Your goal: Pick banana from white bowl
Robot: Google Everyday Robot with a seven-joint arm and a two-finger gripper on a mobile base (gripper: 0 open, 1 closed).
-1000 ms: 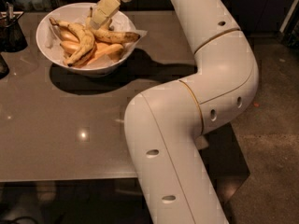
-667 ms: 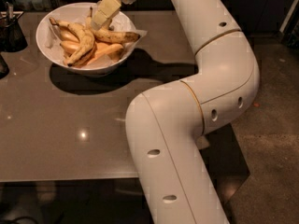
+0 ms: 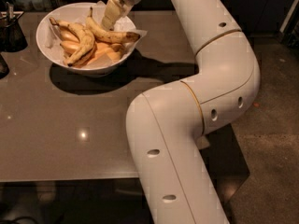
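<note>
The white bowl (image 3: 46, 45) stands at the far left of the brown table. Across its top lies the banana (image 3: 114, 36), long, yellow and brown-speckled, with its dark end over the bowl's right rim. A sharply bent banana (image 3: 83, 42) and pale orange-yellow pieces (image 3: 100, 52) lie beside and under it. My gripper (image 3: 109, 23) comes down from above at the bowl's far side, its tip at the banana's stem half, touching or just above it.
A small dark wire container (image 3: 11, 30) stands at the table's far left edge, with another dark object (image 3: 2, 65) below it. My white arm (image 3: 205, 83) crosses the right part of the table (image 3: 70, 125). Dark floor lies to the right.
The gripper has shifted slightly to the right and lower over the bowl. The bowl and the bananas lie as before.
</note>
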